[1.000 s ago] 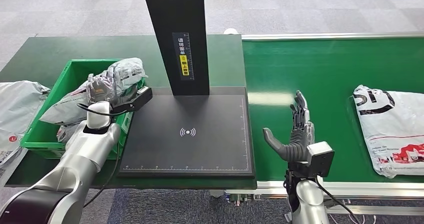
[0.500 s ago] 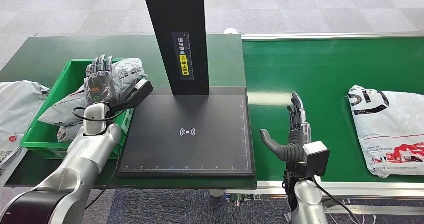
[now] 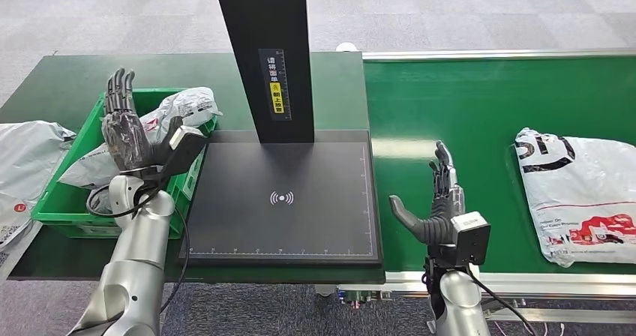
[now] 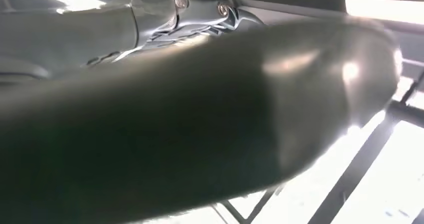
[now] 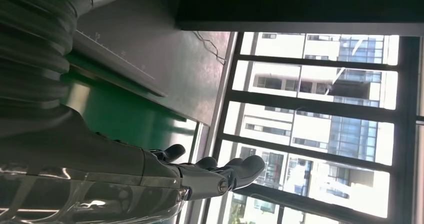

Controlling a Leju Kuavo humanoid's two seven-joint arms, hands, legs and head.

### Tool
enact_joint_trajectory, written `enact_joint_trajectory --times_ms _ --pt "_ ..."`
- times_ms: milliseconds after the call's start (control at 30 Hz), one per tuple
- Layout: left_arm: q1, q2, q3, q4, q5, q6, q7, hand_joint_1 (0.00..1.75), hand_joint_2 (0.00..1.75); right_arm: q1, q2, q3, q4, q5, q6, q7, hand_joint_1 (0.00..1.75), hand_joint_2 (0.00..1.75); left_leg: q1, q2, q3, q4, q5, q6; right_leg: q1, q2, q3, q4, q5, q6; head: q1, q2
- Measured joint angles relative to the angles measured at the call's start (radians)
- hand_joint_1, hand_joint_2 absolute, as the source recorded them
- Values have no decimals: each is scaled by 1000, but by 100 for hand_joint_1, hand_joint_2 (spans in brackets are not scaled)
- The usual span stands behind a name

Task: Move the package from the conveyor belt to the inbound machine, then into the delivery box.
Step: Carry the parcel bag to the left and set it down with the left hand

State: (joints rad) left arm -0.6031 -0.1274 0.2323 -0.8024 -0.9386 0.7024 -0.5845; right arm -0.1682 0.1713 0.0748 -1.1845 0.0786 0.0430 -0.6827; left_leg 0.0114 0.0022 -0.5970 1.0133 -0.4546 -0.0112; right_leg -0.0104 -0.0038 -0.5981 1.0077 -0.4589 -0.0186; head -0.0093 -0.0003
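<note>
Green belt (image 3: 480, 103) takes up the right side, flat matte surface with a pale metal rail along the near edge. Next to it the dark green tabletop (image 3: 67, 88) carries the scanner (image 3: 281, 197): a flat black square pad with a small white wireless symbol in the middle and a tall black post at the back with a yellow label on it.

Bag (image 3: 581, 193) is lying on the belt over at the right, well apart from either arm. Crinkly white plastic mailer, black and red print, soft and lumpy.

Green bin (image 3: 71, 201) sits just left of the scanner, hard plastic with straight walls, with more grey-white plastic parcels (image 3: 176, 111) piled inside.

Left robot hand (image 3: 131, 130) is raised above the bin, upright with fingers straight and spread, holding nothing. Dark fingers, glossy palm cover.

Right robot hand (image 3: 439, 201) hovers over the belt's near edge just right of the scanner, fingers straight up, thumb out sideways, wide open and empty too.
</note>
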Motion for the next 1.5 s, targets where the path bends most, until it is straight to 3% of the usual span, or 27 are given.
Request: enact_joint_trajectory --times_ms 100,200,333,467,600,700,900,1500 --pt "33 -23 -15 -27 198 -3 -76 0 0 0 0 0 5 -6 -5 -8 0 175 0 0 0 0 0 0 0 0 0 0 0 0 0 0" --pt "88 -27 -105 -90 403 -28 -84 0 0 0 -2 0 5 -9 -7 -13 0 175 0 0 0 0 0 0 0 0 0 0 0 0 0 0" --pt "176 -16 -249 -209 690 -231 -63 0 0 0 -6 0 5 -13 -9 -16 0 175 0 0 -1 0 -1 1 0 0 0 0 0 1 0 0" --pt "278 -2 -372 -323 890 -519 -66 0 175 0 -10 0 4 -18 -3 -16 0 175 0 0 -1 0 -1 1 0 0 0 -1 -1 1 0 0" --pt "365 5 -449 -386 1037 -749 -51 0 175 0 -13 0 4 -25 1 -17 0 175 0 0 -1 0 -2 2 0 0 0 -1 -1 1 0 0" --pt "411 3 -494 -394 1044 -812 -24 0 175 1 -13 1 3 -25 3 -17 0 175 0 0 -1 0 -2 2 0 -1 0 -1 -1 1 0 0" --pt "458 -15 -539 -358 1012 -811 -15 0 175 7 -13 16 -7 -13 17 -5 0 175 0 0 -1 0 -2 2 0 0 0 -1 -1 1 0 0" --pt "487 -34 -541 -280 990 -779 -18 0 175 -15 0 72 79 -47 102 20 0 175 0 0 -1 0 -2 2 0 -1 0 -1 -1 1 0 0"
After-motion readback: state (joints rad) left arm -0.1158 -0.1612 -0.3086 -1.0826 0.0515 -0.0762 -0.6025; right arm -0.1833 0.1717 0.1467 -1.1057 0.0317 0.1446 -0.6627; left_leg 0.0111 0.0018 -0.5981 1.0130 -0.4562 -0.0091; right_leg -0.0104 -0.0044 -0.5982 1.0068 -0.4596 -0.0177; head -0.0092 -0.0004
